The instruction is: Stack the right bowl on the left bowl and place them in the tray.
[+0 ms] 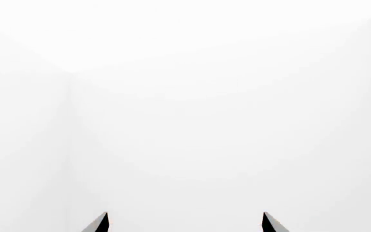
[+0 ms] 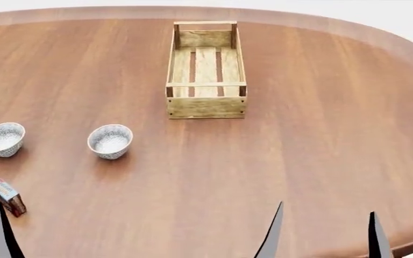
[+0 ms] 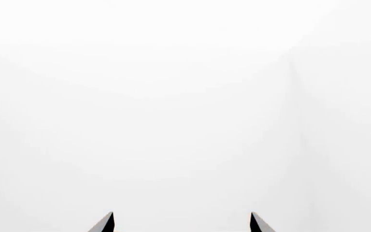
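Two empty hands, left point(image 1: 185, 223) and right point(image 3: 181, 223), fingers spread; red-and-blue box point(image 2: 8, 197), label unreadable.
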Robot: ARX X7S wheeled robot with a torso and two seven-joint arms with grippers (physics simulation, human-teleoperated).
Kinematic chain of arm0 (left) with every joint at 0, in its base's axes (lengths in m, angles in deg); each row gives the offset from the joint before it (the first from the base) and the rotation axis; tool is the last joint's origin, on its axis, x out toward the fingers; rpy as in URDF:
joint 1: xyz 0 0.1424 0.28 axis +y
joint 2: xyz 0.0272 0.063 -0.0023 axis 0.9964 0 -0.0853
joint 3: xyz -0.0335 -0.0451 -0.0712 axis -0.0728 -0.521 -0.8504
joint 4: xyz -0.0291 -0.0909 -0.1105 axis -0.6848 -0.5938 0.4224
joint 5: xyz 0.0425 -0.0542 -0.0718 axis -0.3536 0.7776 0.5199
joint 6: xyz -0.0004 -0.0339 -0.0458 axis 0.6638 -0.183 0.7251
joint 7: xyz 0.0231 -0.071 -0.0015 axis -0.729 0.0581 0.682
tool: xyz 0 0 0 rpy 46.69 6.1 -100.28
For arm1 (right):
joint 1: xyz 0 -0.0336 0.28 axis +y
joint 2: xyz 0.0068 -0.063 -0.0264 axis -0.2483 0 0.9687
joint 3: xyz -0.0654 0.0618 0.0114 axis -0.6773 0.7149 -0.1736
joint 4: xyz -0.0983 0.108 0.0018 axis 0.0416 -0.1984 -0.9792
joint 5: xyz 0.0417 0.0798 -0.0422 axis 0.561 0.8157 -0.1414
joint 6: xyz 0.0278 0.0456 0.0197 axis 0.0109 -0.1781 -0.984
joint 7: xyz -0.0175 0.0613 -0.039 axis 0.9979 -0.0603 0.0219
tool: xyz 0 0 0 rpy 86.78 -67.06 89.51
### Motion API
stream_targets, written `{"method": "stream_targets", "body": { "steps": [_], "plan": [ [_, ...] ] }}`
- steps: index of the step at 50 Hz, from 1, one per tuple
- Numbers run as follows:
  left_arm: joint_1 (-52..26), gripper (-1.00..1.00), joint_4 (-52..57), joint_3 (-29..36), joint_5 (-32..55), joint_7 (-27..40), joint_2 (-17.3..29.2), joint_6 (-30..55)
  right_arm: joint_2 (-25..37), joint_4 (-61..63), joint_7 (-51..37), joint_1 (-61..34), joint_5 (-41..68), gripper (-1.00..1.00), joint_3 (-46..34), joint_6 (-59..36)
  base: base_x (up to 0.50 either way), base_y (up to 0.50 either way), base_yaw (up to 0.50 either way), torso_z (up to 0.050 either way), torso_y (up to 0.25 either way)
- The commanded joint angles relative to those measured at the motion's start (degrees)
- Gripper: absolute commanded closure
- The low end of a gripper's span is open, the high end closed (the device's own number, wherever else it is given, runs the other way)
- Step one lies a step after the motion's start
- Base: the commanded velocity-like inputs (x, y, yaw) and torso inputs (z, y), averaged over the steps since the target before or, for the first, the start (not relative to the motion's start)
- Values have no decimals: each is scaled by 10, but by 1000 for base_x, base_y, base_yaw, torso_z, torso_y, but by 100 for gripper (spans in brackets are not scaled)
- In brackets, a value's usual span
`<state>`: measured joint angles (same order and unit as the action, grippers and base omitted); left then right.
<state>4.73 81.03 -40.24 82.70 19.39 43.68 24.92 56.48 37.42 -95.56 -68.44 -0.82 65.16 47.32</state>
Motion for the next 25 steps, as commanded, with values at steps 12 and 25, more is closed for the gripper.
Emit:
{"method": "stream_targets", "body": {
  "steps": [12,25],
  "plan": [
    [10,-100,18,-4,-2,-6,-3,3,-3,16,-3,6,-33,-100,1,-20,0,-448,0,0,0],
    [8,-100,12,1,0,-2,1,4,4,25,-3,1,-72,-100,-20,-36,275,120,0,0,0]
  ]
}}
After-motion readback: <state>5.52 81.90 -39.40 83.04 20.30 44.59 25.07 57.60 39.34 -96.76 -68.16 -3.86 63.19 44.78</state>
